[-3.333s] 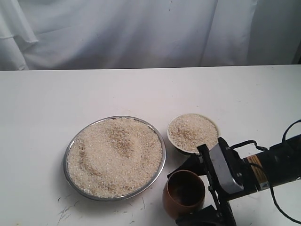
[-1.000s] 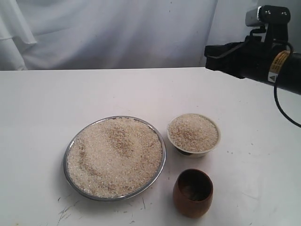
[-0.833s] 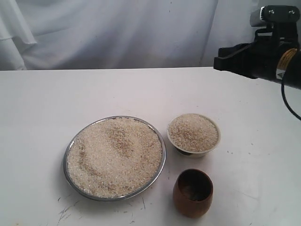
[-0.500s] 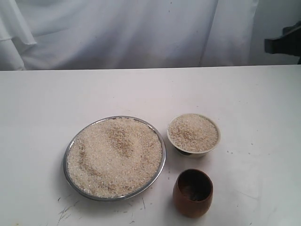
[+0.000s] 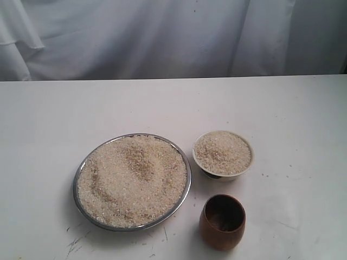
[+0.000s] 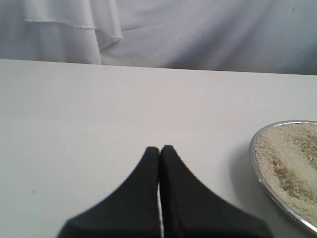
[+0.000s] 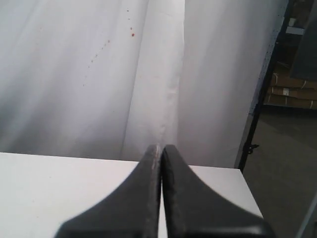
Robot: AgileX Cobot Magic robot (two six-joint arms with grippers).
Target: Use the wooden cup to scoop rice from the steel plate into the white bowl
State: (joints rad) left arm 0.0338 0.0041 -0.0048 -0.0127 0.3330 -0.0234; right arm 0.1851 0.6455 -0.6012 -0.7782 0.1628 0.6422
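The steel plate (image 5: 80,172) lies left of centre on the white table, heaped with rice (image 5: 133,179). To its right stands the white bowl (image 5: 223,172), filled with rice to the rim. The wooden cup (image 5: 222,221) stands upright in front of the bowl, apart from it, with only a few grains inside. Neither arm shows in the exterior view. My left gripper (image 6: 160,148) is shut and empty over bare table, with the plate's rim (image 6: 254,161) off to one side. My right gripper (image 7: 160,147) is shut and empty, facing the white curtain past the table's far corner.
A white curtain (image 5: 162,38) hangs behind the table. Scuff marks (image 5: 76,241) lie near the front edge by the plate. In the right wrist view a dark frame post (image 7: 257,104) and shelving stand beyond the table's side edge (image 7: 250,191).
The right arm has let go of the cup, lifted away up and to the right, and left the exterior view. The cup has shifted a little to the right; the bowl and plate have stayed put.
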